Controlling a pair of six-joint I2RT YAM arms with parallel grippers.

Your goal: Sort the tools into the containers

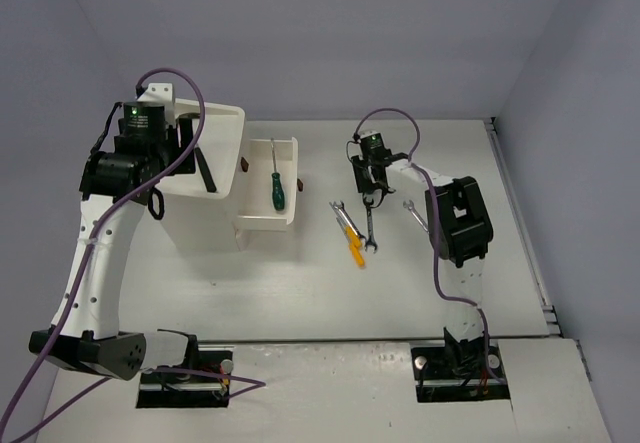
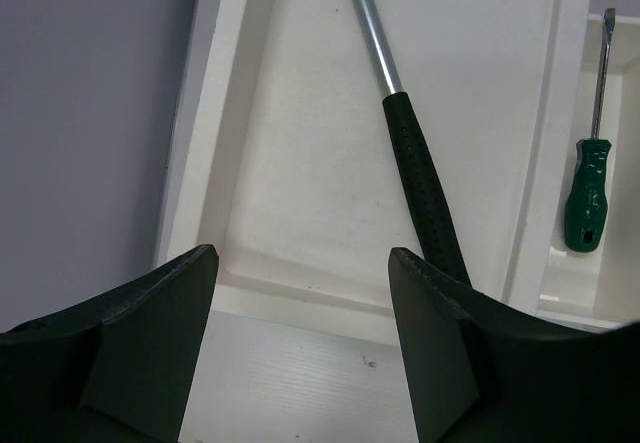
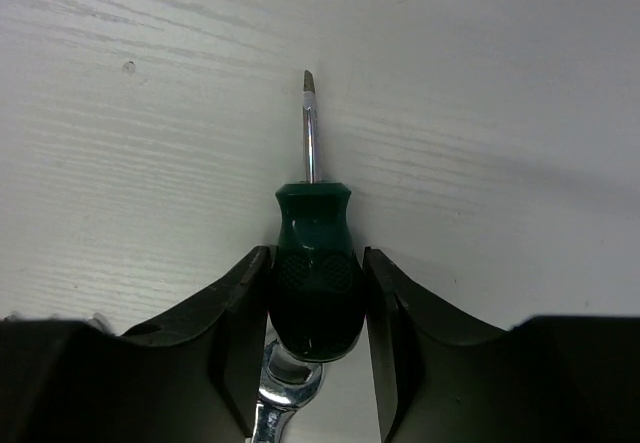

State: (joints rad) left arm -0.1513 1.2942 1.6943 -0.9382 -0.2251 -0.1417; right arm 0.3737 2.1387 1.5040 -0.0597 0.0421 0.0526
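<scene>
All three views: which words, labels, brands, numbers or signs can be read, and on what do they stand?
None can be read. The hammer, the long green screwdriver, the short green screwdriver and the white cabinet show no marking; the wrenches are too small to tell.

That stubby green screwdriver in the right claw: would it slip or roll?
Probably stiff and light: the screwdriver is short, with a thin shaft. The right gripper pinches its dimpled handle, so slipping seems unlikely. Released, the rounded handle might roll.

One hammer, three screwdrivers, three wrenches, one cabinet
</scene>
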